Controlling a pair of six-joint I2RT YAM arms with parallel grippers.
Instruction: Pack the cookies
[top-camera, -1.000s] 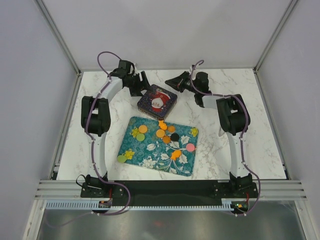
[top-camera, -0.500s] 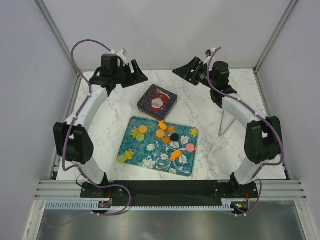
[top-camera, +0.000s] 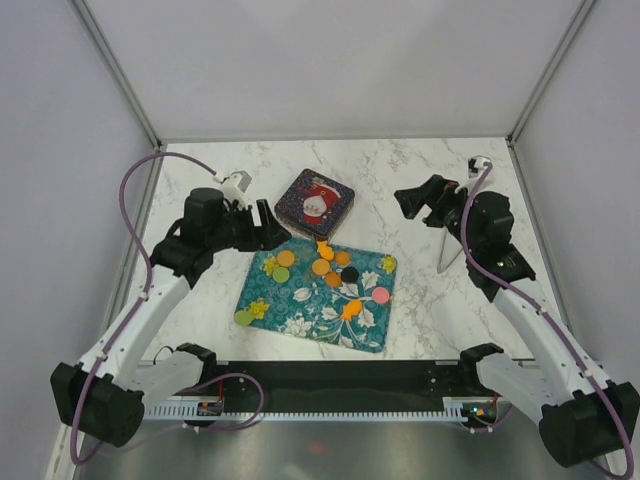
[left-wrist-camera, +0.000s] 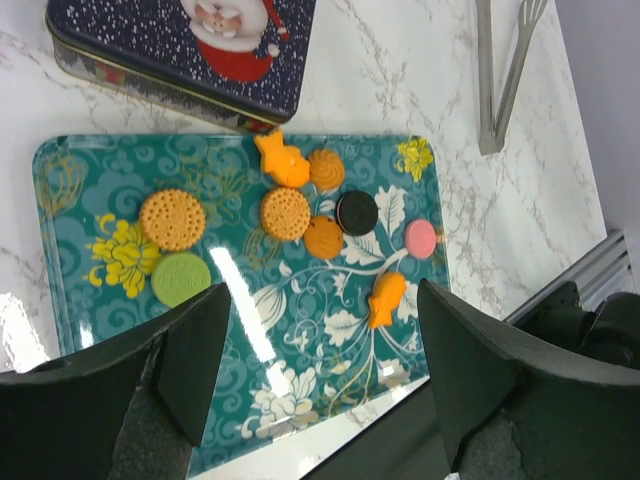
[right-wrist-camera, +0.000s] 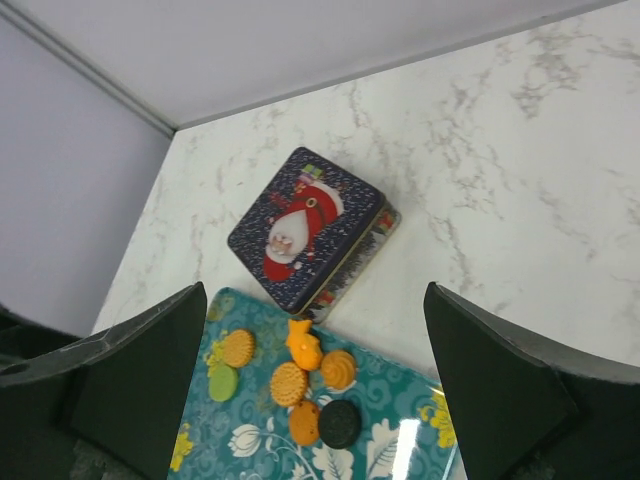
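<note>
Cookies (top-camera: 320, 267) lie scattered on the teal tray (top-camera: 300, 322) at the centre of the top view, bunched toward its upper edge. They are flat, mostly orange rounds, two fish-shaped, plus one black, one pink and two green. Your left gripper (top-camera: 271, 224), fingers spread wide, hangs at the tray's upper-left corner, nearest them; the right gripper (top-camera: 415, 203), likewise spread, sits well apart at upper right. Beyond, the Santa tin (top-camera: 314, 203) is lidded.

Both arms have left the tin (top-camera: 314, 203) and drawn back toward their bases. The left gripper (top-camera: 268, 224) now has the tin just ahead on its right; the right gripper (top-camera: 414, 199) has it well off to its left.
</note>
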